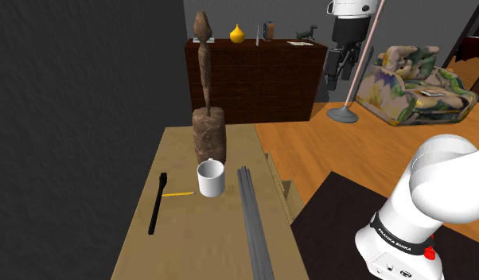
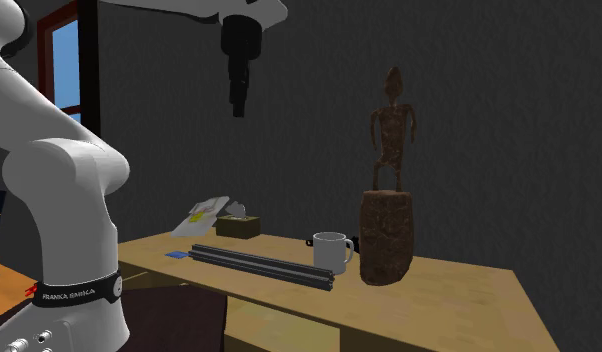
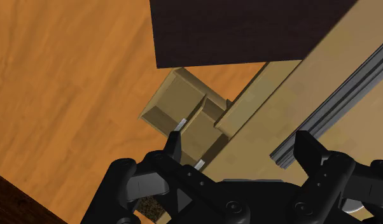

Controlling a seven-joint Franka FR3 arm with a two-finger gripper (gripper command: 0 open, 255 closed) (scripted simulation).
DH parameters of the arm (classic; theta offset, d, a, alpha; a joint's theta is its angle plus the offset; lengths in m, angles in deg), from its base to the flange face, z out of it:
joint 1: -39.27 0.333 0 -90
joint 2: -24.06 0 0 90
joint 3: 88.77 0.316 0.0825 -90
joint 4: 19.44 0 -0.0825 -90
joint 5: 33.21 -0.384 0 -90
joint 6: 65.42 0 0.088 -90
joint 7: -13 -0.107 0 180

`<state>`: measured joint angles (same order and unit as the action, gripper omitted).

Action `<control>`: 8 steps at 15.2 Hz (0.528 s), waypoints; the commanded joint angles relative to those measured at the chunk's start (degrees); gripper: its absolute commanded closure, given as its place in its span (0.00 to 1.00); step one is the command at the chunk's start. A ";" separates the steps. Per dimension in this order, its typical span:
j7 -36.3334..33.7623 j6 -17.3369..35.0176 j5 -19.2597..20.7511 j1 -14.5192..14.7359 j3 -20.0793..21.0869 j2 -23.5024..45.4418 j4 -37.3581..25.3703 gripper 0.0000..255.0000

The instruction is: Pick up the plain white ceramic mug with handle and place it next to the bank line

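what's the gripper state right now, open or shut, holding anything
gripper: open, fingers apart, holding nothing, up high and well clear of the white mug.

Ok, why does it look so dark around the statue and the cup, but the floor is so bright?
Shoulder view: the statue and mug stand before a dim grey wall, while the wooden floor is brightly lit. Second exterior view: the wall is darker and the statue is dim. Wrist view: the floor glows evenly orange, without glare.
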<state>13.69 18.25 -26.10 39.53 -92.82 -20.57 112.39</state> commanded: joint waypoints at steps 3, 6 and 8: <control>-1.63 3.50 -1.03 0.47 0.85 1.54 1.92 0.00; -3.94 8.85 -2.49 1.21 2.14 4.45 4.25 0.00; -5.40 12.46 -3.39 1.71 3.01 6.77 5.43 0.00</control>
<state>9.24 28.53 -28.92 40.93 -90.38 -14.82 116.81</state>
